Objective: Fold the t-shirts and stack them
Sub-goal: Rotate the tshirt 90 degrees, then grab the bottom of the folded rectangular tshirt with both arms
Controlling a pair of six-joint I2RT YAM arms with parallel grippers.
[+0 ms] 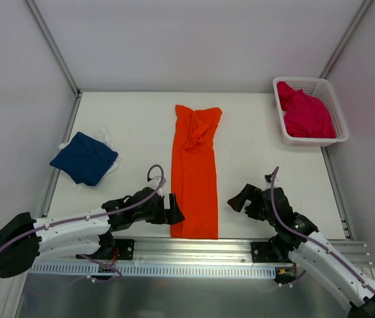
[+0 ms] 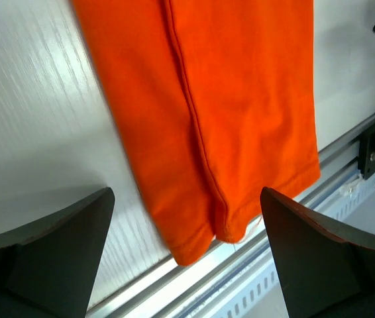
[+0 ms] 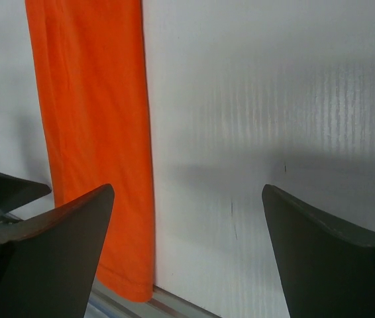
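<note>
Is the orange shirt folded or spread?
Partly folded: the orange shirt lies as a long narrow strip, an edge lapped down its length, not doubled end to end.

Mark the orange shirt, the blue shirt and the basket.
orange shirt point(image 1: 194, 179), top view, middle of the folded strip.
blue shirt point(image 1: 85, 158), top view, centre of the cloth.
basket point(image 1: 336, 109), top view, right rim.
</note>
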